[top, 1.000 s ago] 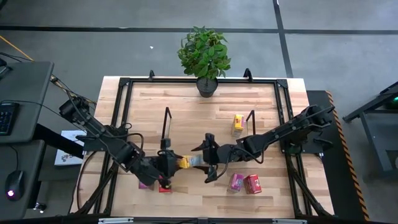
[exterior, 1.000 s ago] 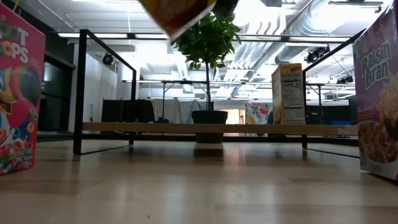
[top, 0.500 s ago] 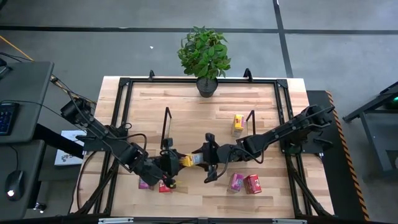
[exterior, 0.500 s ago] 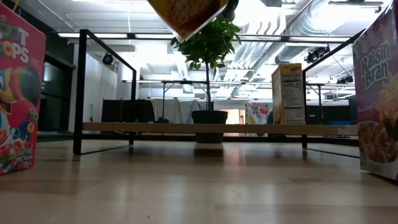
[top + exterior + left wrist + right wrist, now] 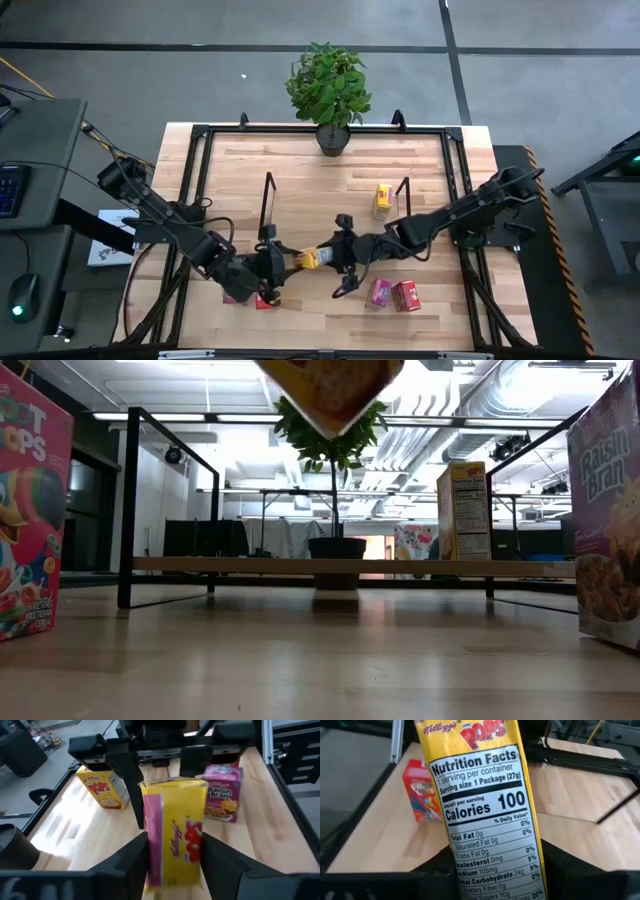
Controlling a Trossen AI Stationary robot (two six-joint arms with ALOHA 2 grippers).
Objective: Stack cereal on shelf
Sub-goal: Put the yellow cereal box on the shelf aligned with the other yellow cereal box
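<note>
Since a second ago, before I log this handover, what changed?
The right gripper closed in on the held yellow box, which the left gripper grips too. In the low view the box drifted rightward. The shelf and the standing yellow box stayed put.

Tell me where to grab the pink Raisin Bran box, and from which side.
Take the Raisin Bran box near its top, from above, tool closing across the two faces not turned to the red box: it stands upright and the red box crowds one side. The left tool holds the yellow box mid-table; the right tool is at it.
</note>
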